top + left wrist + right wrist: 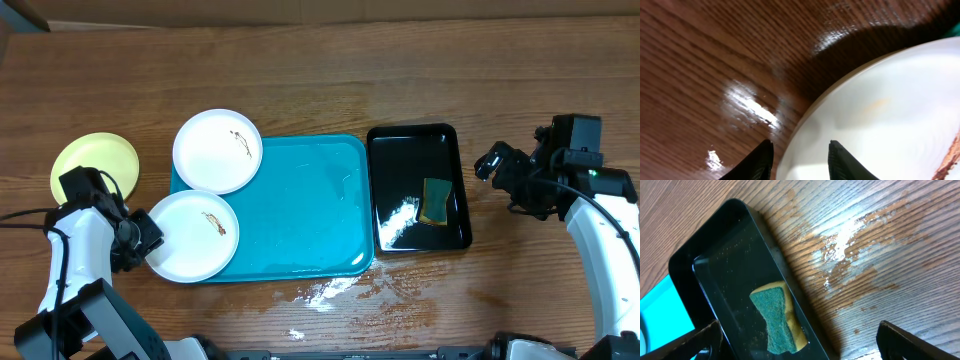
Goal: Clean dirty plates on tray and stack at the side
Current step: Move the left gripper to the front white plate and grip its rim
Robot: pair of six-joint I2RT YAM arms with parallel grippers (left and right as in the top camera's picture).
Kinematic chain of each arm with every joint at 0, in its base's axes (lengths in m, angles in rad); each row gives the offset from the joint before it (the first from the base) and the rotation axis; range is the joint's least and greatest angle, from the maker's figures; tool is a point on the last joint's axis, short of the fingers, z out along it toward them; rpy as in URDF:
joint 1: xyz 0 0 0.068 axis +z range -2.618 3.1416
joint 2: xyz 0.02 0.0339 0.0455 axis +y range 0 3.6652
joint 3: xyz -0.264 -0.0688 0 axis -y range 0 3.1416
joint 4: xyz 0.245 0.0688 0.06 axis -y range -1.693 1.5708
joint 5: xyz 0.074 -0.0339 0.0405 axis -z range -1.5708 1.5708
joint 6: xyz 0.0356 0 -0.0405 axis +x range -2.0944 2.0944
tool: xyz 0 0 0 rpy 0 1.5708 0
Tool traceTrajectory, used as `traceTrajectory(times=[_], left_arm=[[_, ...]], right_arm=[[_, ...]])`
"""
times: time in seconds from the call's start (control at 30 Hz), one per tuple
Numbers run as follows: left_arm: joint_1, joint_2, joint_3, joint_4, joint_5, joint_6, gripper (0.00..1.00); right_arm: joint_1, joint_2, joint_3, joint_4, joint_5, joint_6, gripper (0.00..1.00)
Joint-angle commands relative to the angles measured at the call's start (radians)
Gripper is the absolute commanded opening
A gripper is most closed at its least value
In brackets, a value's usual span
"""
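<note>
The turquoise tray (310, 210) lies mid-table. One white plate (217, 150) with a dark smear rests over its far left corner. A second white plate (192, 236), with a brown smear, overhangs its near left corner. A pale yellow-green plate (94, 160) sits on the table to the left. My left gripper (143, 235) is at the near plate's left rim. In the left wrist view this gripper (801, 147) stands part open astride the plate's (890, 115) rim, not clamped. My right gripper (495, 165) hovers wide open to the right.
A glossy black tray (417, 140) right of the turquoise one holds a green-and-yellow sponge (436, 201) and shows a white glare. In the right wrist view the sponge (775, 315) lies near that tray's edge. Wet white streaks (325, 290) mark the table in front of the trays.
</note>
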Motion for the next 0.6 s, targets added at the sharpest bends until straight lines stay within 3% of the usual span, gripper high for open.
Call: traceTrajectory(times=[0.0,0.1,0.37,0.57], left_arm=[[-0.007,-0.002,-0.040,0.033,0.043,0.019,0.36],[-0.007,-0.002,-0.068,0.059,0.044,0.019,0.29],[-0.023,-0.002,-0.068,0.029,0.179,0.019,0.24],[-0.116,-0.002,-0.068,0.012,0.280,0.019,0.18]], right_arm=[[0.000,-0.010,-0.007,0.002,-0.001,0.000,1.00],[0.000,-0.010,-0.007,0.002,-0.001,0.000,1.00],[0.000,-0.010,-0.007,0.002,-0.001,0.000,1.00],[0.000,-0.010,-0.007,0.002,-0.001,0.000,1.00]])
